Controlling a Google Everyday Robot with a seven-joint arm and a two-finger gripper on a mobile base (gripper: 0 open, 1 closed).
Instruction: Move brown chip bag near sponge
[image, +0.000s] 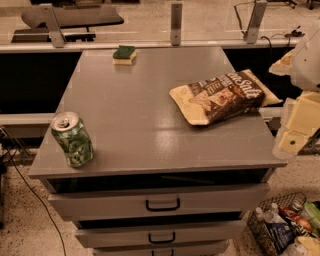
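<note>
Our end effector (294, 135) hangs beside the bench (130, 125), off its right edge; it's open. The brown chip bag (220, 97) lies just left of it, the sponge (124, 54) far back-left.

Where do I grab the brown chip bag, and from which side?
Probably from above, pinching the brown chip bag across its narrow width at the dark middle: it lies flat near the cabinet top right edge, where the hand hangs beside it.

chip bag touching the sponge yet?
Apart. Camera view shows bare tabletop between the chip bag and the sponge at the far edge. The hand is past the tabletop's right edge.
</note>
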